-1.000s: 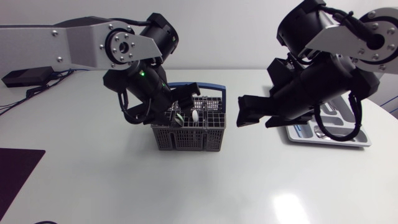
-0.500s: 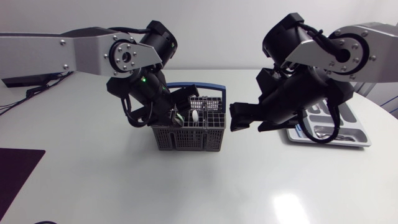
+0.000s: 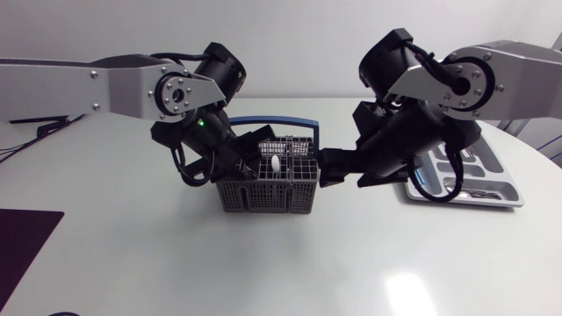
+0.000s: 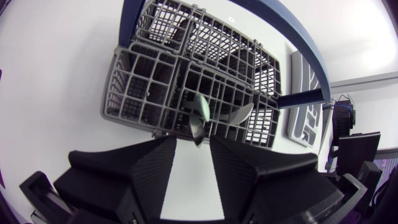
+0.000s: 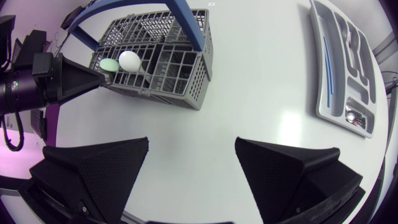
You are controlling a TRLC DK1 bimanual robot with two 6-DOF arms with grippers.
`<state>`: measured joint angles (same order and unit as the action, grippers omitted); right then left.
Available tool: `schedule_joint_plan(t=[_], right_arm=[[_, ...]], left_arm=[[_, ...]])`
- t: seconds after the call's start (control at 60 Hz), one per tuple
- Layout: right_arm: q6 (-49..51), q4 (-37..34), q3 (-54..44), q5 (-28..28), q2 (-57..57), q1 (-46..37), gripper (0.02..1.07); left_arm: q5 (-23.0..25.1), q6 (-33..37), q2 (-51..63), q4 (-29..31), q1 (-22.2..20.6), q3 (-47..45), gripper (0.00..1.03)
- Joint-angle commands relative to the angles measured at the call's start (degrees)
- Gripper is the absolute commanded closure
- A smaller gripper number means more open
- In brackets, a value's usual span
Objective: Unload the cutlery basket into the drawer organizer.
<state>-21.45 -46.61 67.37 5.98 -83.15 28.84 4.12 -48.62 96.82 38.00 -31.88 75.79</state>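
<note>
The grey wire cutlery basket (image 3: 263, 195) with a blue handle (image 3: 283, 122) stands mid-table. A white spoon (image 5: 129, 60) and a pale green spoon (image 5: 109, 64) stick up from it. My left gripper (image 3: 253, 159) is tilted over the basket's left end. In the left wrist view, my left gripper (image 4: 193, 142) has its fingers partly drawn in on either side of a spoon head (image 4: 198, 115), with gaps showing on both sides. My right gripper (image 3: 337, 168) hangs open just right of the basket, holding nothing. In its own view, my right gripper (image 5: 192, 142) faces bare table, with the basket (image 5: 180, 81) off to the upper left.
The grey drawer organizer (image 3: 496, 199) lies at the table's right side behind my right arm. It holds some cutlery, seen in the right wrist view on the organizer (image 5: 324, 93). A dark mat (image 3: 22, 237) lies at the table's left edge.
My right arm has swung left, bringing its open gripper close to the basket's right side. My left gripper's fingers have narrowed around the spoon heads.
</note>
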Motion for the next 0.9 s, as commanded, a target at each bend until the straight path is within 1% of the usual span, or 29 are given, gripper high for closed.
schedule_joint_plan(t=[0.0,0.017,0.25,0.267,0.3,0.333,0.883], right_arm=[[-1.31,0.38,-1.54,-0.18,-0.87,0.60,0.07],[-1.31,0.38,-1.54,-0.18,-0.87,0.69,0.07],[-1.40,0.64,-1.90,-0.18,-0.96,0.87,0.07],[-1.40,0.64,-1.90,-0.18,-0.96,0.95,0.07],[-1.40,0.64,-1.98,-0.18,-0.96,0.95,0.07],[-1.40,0.73,-2.07,-0.18,-0.96,0.95,0.07],[-1.49,1.61,-3.04,-0.26,-1.13,1.66,0.07]], left_arm=[[0.71,-2.18,0.83,-0.64,0.50,-1.35,0.70],[0.80,-2.36,0.83,-1.00,0.50,-1.52,0.71],[1.07,-2.53,0.66,-2.23,0.68,-3.10,0.72],[1.07,-2.53,0.66,-2.31,0.68,-3.19,0.72],[1.07,-2.53,0.57,-2.49,0.68,-3.37,0.77],[1.07,-2.53,0.48,-2.67,0.68,-3.54,0.79],[0.98,-2.53,0.22,-6.18,0.24,-4.16,0.80]])
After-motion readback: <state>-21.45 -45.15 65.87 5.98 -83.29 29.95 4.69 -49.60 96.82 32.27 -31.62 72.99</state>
